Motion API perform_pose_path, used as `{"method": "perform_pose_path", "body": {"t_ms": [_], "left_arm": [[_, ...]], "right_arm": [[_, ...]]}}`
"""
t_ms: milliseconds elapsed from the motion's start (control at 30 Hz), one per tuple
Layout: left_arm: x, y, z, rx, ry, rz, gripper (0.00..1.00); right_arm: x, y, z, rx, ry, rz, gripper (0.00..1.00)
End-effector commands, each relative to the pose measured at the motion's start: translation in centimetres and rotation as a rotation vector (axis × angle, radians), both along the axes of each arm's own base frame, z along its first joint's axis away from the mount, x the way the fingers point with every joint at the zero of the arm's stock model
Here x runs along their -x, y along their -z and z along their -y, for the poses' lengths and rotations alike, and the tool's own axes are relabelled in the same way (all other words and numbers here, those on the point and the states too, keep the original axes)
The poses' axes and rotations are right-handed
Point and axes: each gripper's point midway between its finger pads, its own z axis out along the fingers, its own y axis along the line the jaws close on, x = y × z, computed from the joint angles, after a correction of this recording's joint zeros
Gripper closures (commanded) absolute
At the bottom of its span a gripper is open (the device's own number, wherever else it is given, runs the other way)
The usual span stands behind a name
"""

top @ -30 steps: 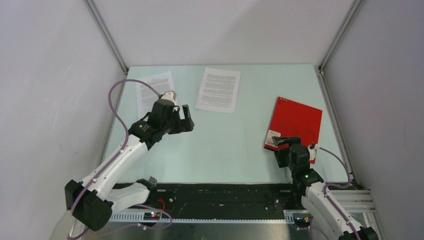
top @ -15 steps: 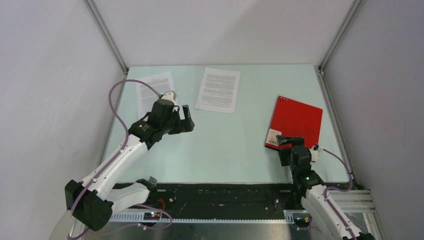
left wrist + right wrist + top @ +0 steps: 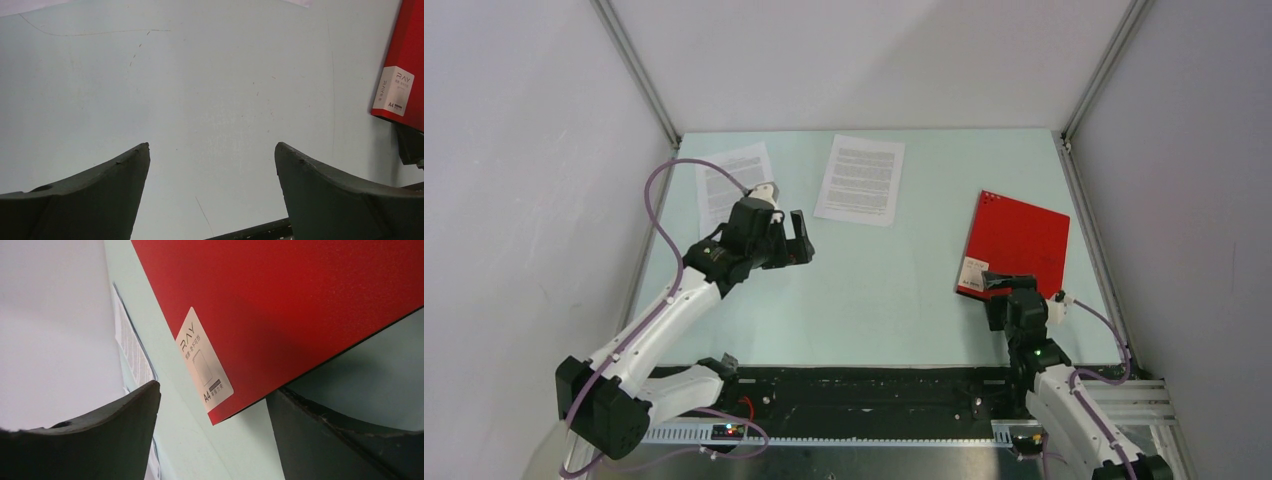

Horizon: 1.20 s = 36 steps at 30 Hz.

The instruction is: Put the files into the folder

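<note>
Seen from above, your red folder (image 3: 1016, 245) lies closed on the right side of the table (image 3: 894, 290), well apart from both sheets at the far side: the left sheet (image 3: 724, 180), partly hidden by your left arm, and the middle sheet (image 3: 860, 179). The left gripper (image 3: 799, 240) hangs near the left sheet. The right gripper (image 3: 994, 288) sits at the folder's near corner.

At the left wrist, the fingers stand wide apart over the table, gripping nothing.

At the right wrist, the fingers stand wide with the folder's corner and its white label (image 3: 202, 362) between them. Contact cannot be determined.
</note>
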Motion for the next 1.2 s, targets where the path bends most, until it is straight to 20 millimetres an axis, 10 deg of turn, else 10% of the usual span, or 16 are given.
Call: {"method": "perform_pose_path", "body": {"t_ms": [0,267,600,767,867,1167], "left_arm": [[-0.9,-2.3,0.5,0.039,0.004,0.047,0.0],[-0.7,-2.8,0.6,0.05,0.015,0.055,0.0],[-0.6,-3.4,0.6,0.056,0.015,0.066,0.0],[-0.7,-3.6,0.6,0.058,0.007,0.069,0.0],[-0.9,-3.7,0.6,0.059,0.001,0.07,0.0],[-1.8,-3.3,1.9,0.097,0.013,0.015,0.0]], "right_arm": [[1.2,3.6,1.7,0.049,0.075,-0.109,0.21],[-0.5,3.0,2.2,0.072,0.117,-0.117,0.42],[0.2,3.1,3.8,0.266,0.081,-0.17,1.0],[0.6,1.2,3.3,0.413,-0.012,-0.176,1.0],[-0.3,-3.3,2.7,0.561,-0.043,-0.118,1.0],[1.5,-10.2,-5.5,0.995,-0.376,-0.031,1.0]]}}
